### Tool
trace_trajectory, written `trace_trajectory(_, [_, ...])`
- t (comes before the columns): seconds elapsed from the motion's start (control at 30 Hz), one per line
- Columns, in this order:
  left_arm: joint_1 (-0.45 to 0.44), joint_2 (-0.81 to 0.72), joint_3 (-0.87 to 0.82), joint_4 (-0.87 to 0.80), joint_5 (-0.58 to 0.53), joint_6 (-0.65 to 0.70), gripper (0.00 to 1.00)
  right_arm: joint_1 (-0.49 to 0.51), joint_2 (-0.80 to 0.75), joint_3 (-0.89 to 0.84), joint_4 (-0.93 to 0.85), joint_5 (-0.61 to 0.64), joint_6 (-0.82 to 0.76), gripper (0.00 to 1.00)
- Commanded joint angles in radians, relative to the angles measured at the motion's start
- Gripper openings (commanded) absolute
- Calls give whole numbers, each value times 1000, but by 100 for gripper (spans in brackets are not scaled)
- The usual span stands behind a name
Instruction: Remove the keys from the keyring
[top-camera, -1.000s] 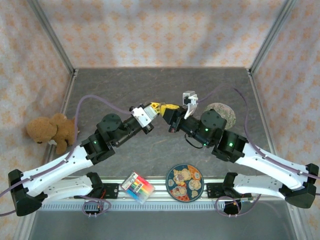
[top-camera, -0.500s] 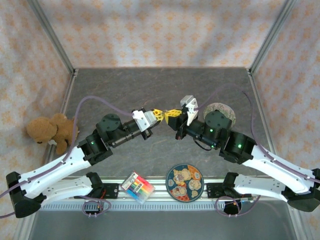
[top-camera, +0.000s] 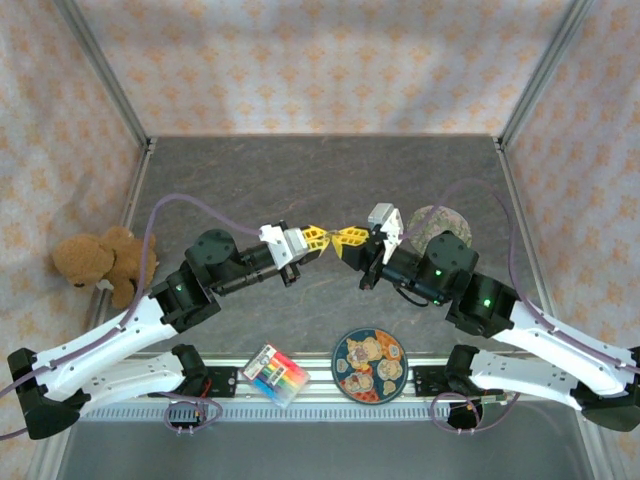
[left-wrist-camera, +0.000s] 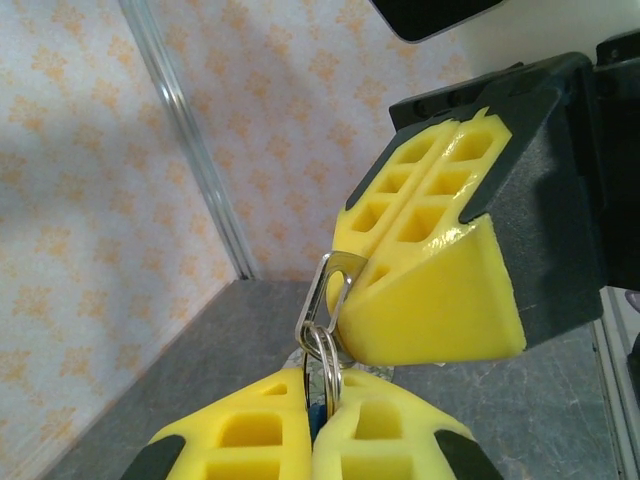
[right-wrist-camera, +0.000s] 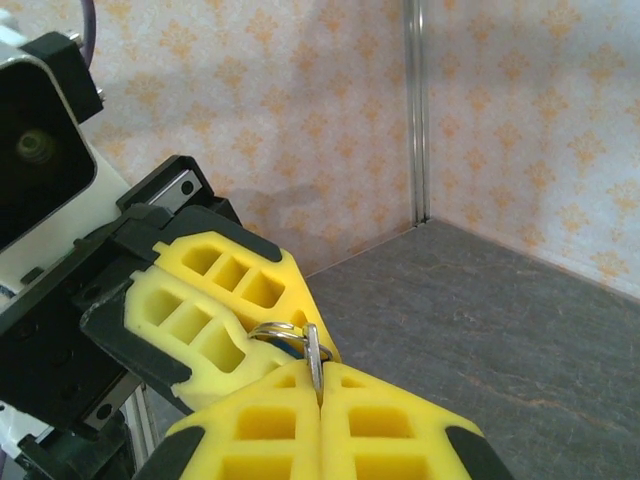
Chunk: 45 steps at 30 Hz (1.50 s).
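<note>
The key (right-wrist-camera: 313, 362) hangs in the air above the table (top-camera: 250, 180), its shank pinched edge-on in the closed right gripper (top-camera: 351, 240). The keyring (left-wrist-camera: 322, 358) through its head is clamped in the closed left gripper (top-camera: 314, 237), the claws set tip to tip, probably so one anchors the ring while the other works the key off. The left wrist view shows the ring's wire passing through the key's head and what may be a sliver of blue deep in that grip, whereas from above the metal is too small to make out.
</note>
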Motion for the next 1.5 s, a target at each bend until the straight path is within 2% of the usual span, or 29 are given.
trace_trajectory(0.0, [19,-62,8,132,32,-42,0,-19,-45,-46,-10,38,-56,0])
trace_trajectory(0.47, [105,-61,11,210,111,-178,0,-8,-107,-120,62,-59,-84,0])
trace_trajectory(0.57, [124,-61,1,249,126,-209,0,-5,-119,-135,78,-32,-76,0])
trace_trajectory(0.73, [126,-44,-1,265,167,-211,0,-4,-108,-150,121,31,-54,0])
trace_trajectory(1.0, [106,-16,39,170,217,-148,0,-3,-37,-77,87,1,-26,0])
trace_trajectory(1.1, [107,-24,36,154,212,-124,0,-4,-53,-75,83,14,-10,7])
trace_trajectory(1.17, [106,-28,34,145,210,-110,0,-5,-75,-80,80,31,-1,21])
trace_trajectory(1.47, [93,-35,35,104,209,-58,0,-15,-77,-16,12,48,59,58])
